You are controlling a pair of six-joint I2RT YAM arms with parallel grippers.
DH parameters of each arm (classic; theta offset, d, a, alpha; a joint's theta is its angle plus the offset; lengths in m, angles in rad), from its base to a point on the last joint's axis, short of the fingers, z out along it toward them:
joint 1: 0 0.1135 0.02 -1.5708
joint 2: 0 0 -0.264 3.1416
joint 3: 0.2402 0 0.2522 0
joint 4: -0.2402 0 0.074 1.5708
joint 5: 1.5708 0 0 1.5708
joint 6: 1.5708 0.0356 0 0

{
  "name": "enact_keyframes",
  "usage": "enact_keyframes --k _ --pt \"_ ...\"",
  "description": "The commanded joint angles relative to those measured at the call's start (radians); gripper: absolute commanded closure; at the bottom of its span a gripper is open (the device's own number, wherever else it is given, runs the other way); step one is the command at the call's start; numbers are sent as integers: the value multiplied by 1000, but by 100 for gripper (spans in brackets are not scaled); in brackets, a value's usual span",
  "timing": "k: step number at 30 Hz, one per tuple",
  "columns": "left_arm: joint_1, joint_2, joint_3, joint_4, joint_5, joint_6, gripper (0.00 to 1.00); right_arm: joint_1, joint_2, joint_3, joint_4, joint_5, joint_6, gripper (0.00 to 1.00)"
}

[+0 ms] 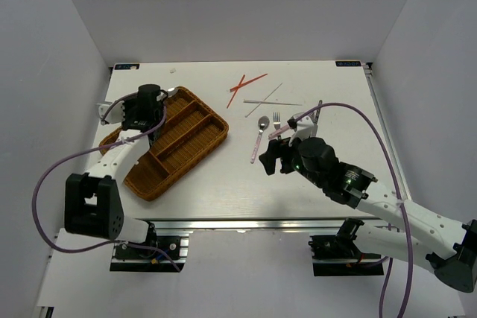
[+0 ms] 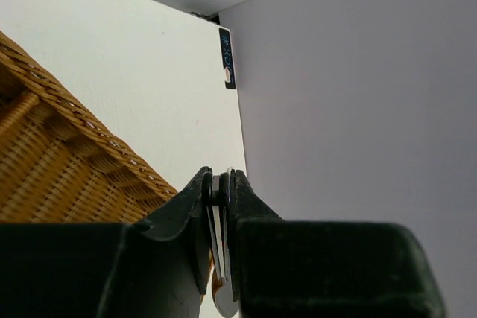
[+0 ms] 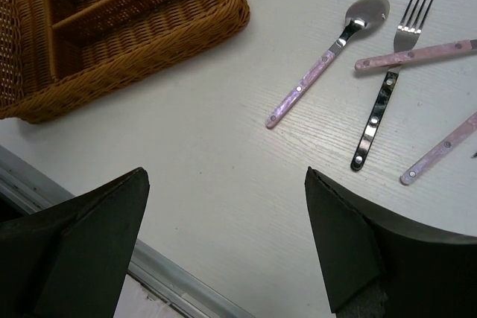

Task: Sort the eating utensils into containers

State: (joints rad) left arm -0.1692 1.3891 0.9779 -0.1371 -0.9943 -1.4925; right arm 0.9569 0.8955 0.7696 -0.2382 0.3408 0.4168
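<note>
The brown wicker tray lies at the left, with long narrow compartments; it also shows in the left wrist view and the right wrist view. My left gripper hangs over the tray's far left part. In its wrist view the left gripper is shut on a thin silver utensil; I cannot tell which kind. My right gripper is open and empty, above bare table near a pink-handled spoon and a fork.
Two more pink handles lie by the fork. Crossed red chopsticks and silver-white chopsticks lie at the far middle. White walls close in the table on three sides. The metal front rail lies below the right gripper.
</note>
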Motion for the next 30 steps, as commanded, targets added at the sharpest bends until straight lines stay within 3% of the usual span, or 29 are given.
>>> enact_keyframes --k 1,11,15,18,19,21,22,28,30 --pt "34 43 -25 235 52 18 100 2 -26 -4 2 4 -12 11" --pt "65 146 -163 416 120 3 100 2 -9 -7 16 -13 -50 11" --pt "103 243 -168 511 267 31 92 0 22 -1 17 -36 -58 11" --pt "119 294 -156 507 342 49 75 0 39 2 23 -39 -58 11" --pt "119 295 -162 510 350 44 55 2 43 3 25 -40 -58 11" --pt "119 283 -173 493 365 34 28 2 56 8 28 -46 -58 11" --pt "119 274 -165 466 365 32 3 2 60 11 28 -49 -59 11" --pt "120 200 -35 150 335 32 2 2 82 30 33 -52 -52 11" --pt "125 212 78 -56 339 38 2 0 86 34 37 -43 -46 11"
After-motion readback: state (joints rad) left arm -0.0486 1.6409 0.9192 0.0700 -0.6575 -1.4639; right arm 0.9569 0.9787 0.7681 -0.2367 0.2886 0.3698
